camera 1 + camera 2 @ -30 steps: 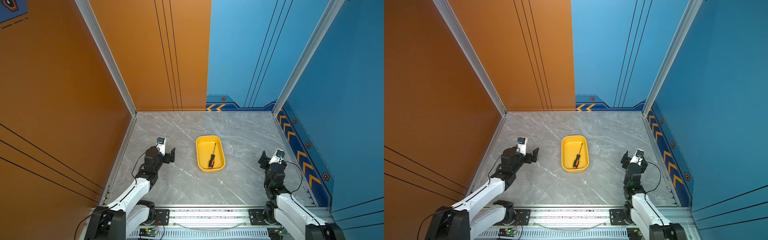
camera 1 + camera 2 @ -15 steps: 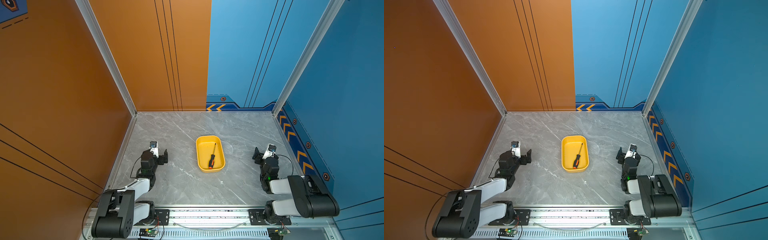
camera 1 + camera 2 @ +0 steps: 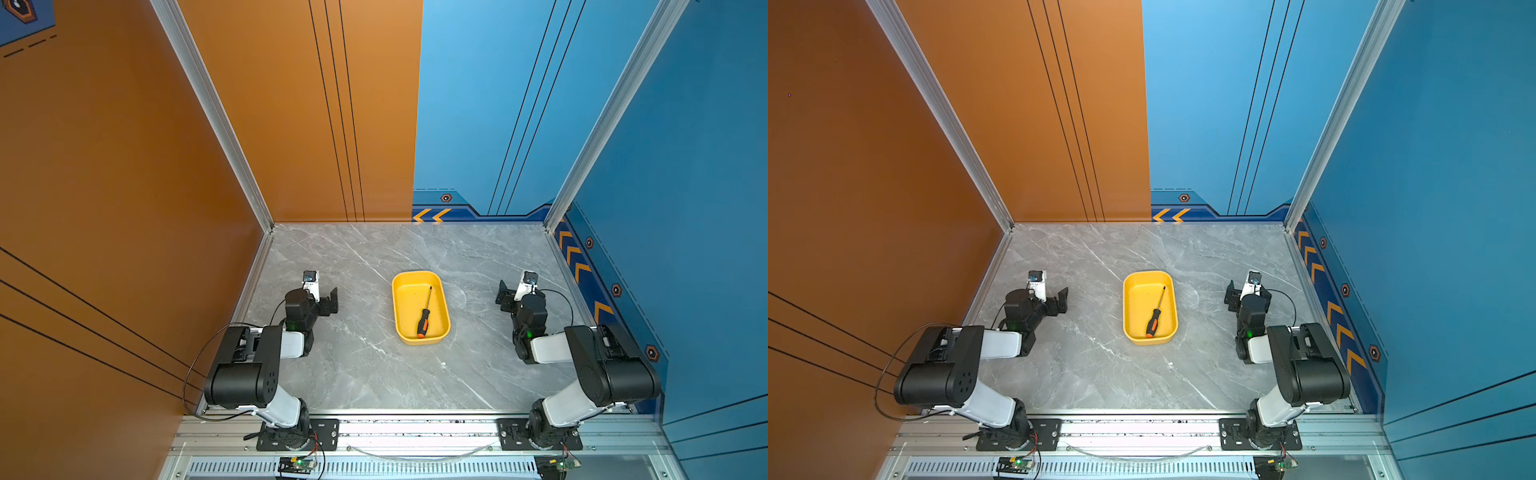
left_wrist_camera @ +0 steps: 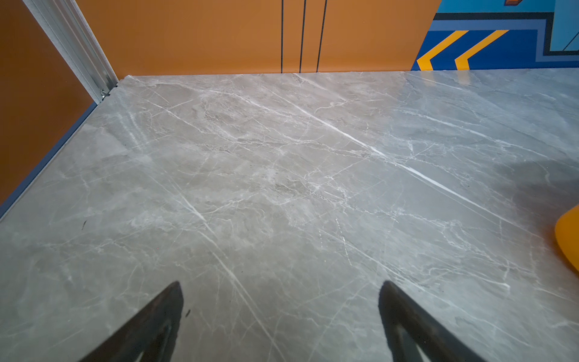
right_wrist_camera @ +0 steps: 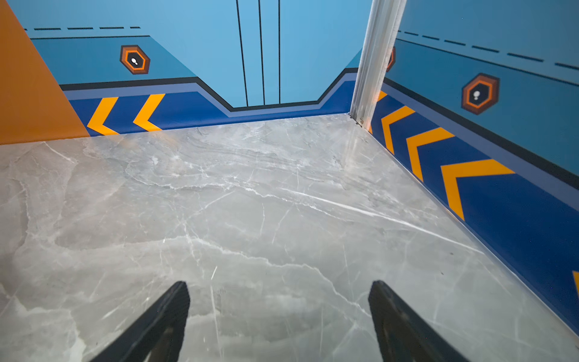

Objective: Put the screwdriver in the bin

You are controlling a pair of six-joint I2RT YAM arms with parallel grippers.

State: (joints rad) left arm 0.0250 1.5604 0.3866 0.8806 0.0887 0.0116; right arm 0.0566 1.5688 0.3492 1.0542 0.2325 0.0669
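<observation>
Now both my arms are bent at the elbows. My left claw [image 4: 280, 288] and right claw [image 5: 279, 286] hang apart, empty, low over the grey marbled counter [image 3: 374, 374]. Between them, the small black-handled, orange-ended screwdriver [image 3: 424, 313] lies flat inside the shallow yellow plastic bin [image 3: 420, 340] (job done, I judge). Bare counter lies on both sides of it. The orange wall [image 3: 124, 208] stands near my left claw, the blue chevron wall [image 3: 602, 307] near my right.

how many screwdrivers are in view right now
1: the screwdriver lies inside the yellow bin, its orange end nearest the arms' bases. No other shows in any view.
</observation>
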